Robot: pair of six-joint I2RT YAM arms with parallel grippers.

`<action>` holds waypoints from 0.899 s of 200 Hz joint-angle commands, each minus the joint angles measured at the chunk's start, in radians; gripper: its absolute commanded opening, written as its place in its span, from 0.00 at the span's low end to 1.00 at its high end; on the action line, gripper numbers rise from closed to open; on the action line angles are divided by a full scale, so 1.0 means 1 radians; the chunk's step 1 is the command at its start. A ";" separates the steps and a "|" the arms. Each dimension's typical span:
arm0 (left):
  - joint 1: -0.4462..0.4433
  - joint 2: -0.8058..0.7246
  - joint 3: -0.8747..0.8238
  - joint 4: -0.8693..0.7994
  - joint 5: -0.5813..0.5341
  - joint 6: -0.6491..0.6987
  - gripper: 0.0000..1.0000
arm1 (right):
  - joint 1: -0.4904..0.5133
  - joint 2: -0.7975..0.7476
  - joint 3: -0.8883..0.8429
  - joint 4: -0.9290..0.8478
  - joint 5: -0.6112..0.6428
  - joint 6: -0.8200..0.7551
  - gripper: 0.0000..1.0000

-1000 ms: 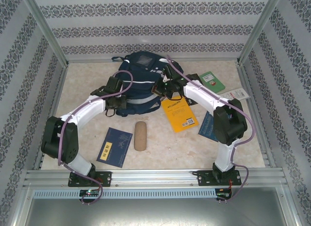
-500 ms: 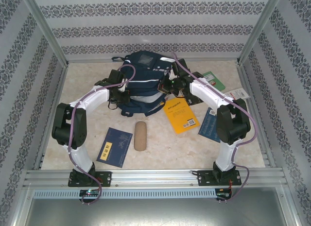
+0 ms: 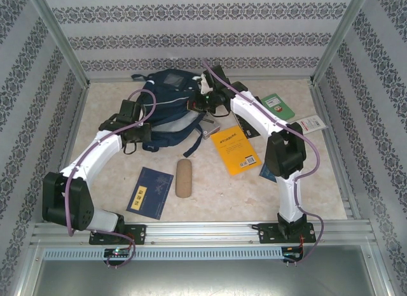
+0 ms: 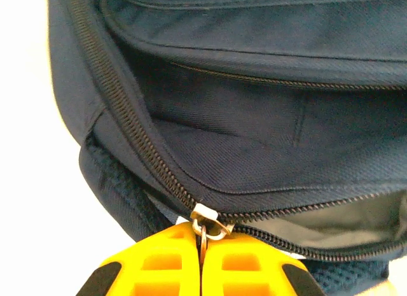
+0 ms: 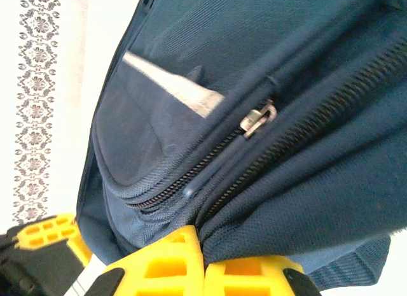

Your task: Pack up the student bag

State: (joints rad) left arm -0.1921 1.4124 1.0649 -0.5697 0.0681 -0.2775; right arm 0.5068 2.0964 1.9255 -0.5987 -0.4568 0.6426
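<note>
You are at the opening stage, and nothing looks packed yet. The student bag [image 3: 166, 111] lies at the far middle of the table [image 3: 210, 204], between your 2 arms.

Your left gripper [image 4: 202, 237] is clamped on the zip pull [image 4: 206, 221] at the near left side of the student bag. In the left wrist view the 2 rows of teeth run apart from that pull and pale grey lining shows between them, so I judge the main mouth partly open.

Your right gripper [image 5: 203, 239] is pinched closed on a fold of fabric at the far right side, which looks like bracing. A second zip slider [image 5: 257, 118] sits just above it, and I cannot tell how far that zip is open.

The things to go in lie outside on the table: the yellow book [image 3: 235, 148], the dark blue book [image 3: 151, 191], the tan pencil case [image 3: 184, 177] and the green book [image 3: 276, 107]. Left for you: widen the mouth, load each item, then zip it closed
</note>
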 commanded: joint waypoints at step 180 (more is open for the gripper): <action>0.075 0.246 0.149 -0.301 -0.168 -0.010 0.00 | -0.181 -0.162 -0.287 0.102 0.252 -0.130 0.00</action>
State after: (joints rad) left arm -0.1921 1.6104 1.1786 -0.7151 0.0502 -0.3058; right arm 0.4114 2.0006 1.6543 -0.5255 -0.3531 0.5423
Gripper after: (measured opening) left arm 0.074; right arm 0.041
